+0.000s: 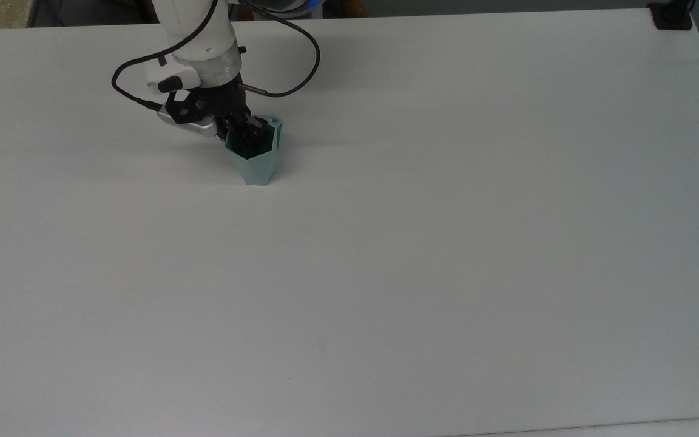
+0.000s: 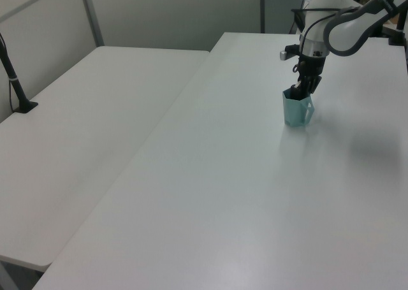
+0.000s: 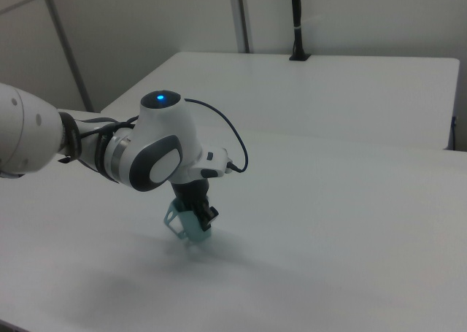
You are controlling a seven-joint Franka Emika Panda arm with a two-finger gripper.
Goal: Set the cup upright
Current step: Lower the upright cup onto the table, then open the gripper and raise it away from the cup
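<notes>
Cup [image 1: 258, 159] upright on table [image 1: 446, 243]; arm vertical above, jaws opening around rim.

I observe my arm [image 3: 157, 153] reaching down with the wrist near vertical. The gripper [image 1: 251, 135] points downward, its black fingers [image 2: 298, 89] opening around a cup [image 1: 257, 162] wall, one finger inside the rim.

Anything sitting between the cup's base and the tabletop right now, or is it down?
Nothing lies between them. In the left view the cup stands upright with its base on the bare white table, gripper reaching into its mouth.
</notes>
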